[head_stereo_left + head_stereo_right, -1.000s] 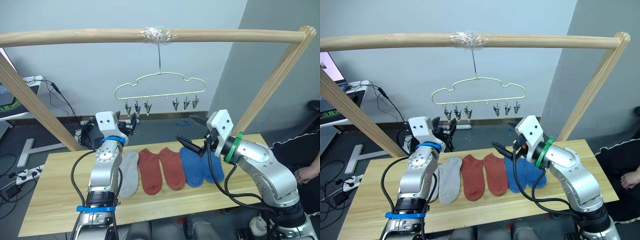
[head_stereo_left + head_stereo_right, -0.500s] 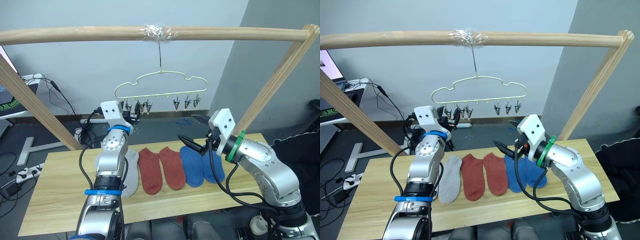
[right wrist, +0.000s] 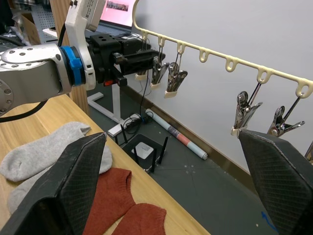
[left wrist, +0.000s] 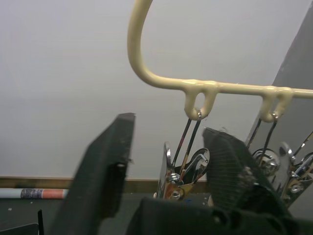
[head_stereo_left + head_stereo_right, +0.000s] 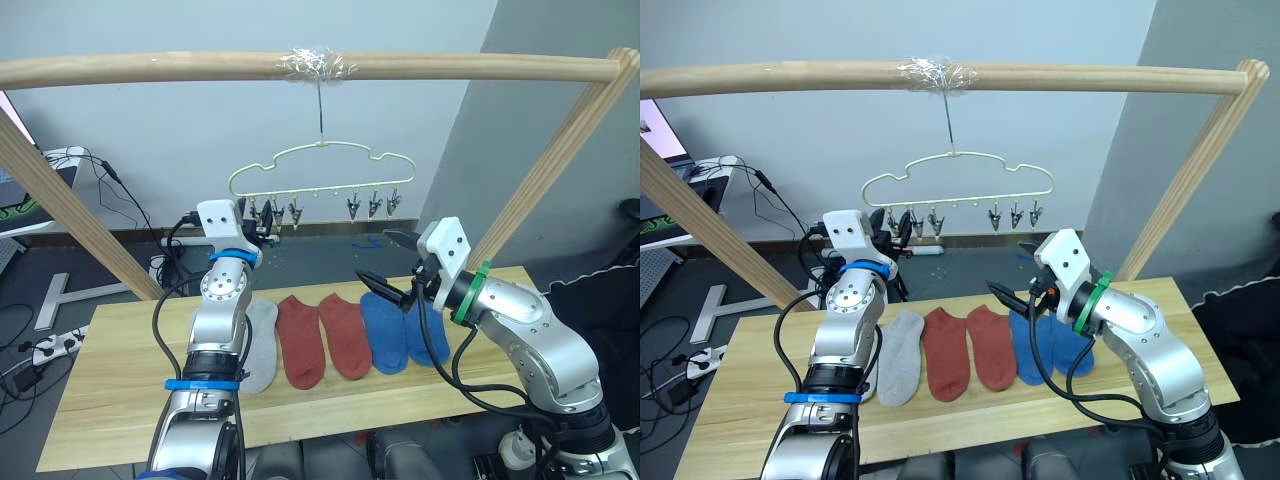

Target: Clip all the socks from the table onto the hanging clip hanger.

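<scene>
Six socks (image 5: 330,337) lie in a row mid-table (image 5: 110,400) — clip hanger (image 5: 322,172) overhead at 12 o'clock, left gripper (image 4: 168,161) spread around its end clip (image 4: 178,169), right gripper (image 5: 385,265) released, holding nothing.

The table (image 5: 120,380) carries a row of socks: grey (image 5: 260,345); red (image 5: 320,340); blue (image 5: 395,335).
</scene>
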`<state>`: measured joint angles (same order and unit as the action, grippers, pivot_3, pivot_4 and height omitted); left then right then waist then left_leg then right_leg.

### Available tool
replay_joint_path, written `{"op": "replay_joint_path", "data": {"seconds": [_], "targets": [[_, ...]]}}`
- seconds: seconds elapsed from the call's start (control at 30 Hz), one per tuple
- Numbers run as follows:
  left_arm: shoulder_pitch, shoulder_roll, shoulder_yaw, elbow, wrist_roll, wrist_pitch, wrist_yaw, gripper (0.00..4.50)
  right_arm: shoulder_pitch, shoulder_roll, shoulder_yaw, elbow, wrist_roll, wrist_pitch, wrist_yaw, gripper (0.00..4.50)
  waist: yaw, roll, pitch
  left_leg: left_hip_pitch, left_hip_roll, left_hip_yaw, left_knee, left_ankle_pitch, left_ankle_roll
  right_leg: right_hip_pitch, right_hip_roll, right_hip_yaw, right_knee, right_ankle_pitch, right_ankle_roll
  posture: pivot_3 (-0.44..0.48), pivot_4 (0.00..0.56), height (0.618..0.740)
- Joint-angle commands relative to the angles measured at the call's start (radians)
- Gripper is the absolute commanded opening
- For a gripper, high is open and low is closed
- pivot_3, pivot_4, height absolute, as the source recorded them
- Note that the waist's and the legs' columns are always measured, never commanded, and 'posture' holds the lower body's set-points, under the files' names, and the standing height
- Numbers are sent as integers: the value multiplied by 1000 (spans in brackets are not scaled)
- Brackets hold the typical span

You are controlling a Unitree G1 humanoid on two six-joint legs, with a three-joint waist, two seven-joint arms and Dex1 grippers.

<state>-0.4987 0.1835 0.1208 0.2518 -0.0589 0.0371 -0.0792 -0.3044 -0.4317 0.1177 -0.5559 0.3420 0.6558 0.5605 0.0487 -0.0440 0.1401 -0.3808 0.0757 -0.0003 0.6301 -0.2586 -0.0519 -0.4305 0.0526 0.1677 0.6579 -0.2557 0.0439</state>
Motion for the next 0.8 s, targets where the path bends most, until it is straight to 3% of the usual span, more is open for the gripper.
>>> {"op": "replay_joint_path", "data": {"seconds": [0.03,0.17,0.47,0.67,0.8], "targets": [[-8,4,-6,-36,1,-26,-11,1029,-21,-3,-23,-40,19,-9,-3,4500,0,0,0,0,0,0,0,0,0,0,0,0,0,0,0,151,145,740],[-6,2,-7,-41,-1,-24,-15,168,-24,-2,-22,-40,20,-8,-3,4500,0,0,0,0,0,0,0,0,0,0,0,0,0,0,0,159,149,740],[-10,-4,-3,-41,-53,34,-72,9,-4,19,0,-18,-5,-5,-31,4500,1,0,0,0,0,0,0,0,0,0,0,0,0,0,0,164,149,740],[-10,12,9,-50,-97,95,-121,9,192,86,42,238,-176,-76,-210,4500,3,1,1,0,0,0,0,0,0,0,0,-1,1,0,0,175,150,740],[9,27,8,-55,-104,119,-142,9,191,163,-36,494,-198,-95,-313,4500,-5,2,1,1,0,1,1,0,0,0,-1,0,1,0,0,171,157,740]]}}
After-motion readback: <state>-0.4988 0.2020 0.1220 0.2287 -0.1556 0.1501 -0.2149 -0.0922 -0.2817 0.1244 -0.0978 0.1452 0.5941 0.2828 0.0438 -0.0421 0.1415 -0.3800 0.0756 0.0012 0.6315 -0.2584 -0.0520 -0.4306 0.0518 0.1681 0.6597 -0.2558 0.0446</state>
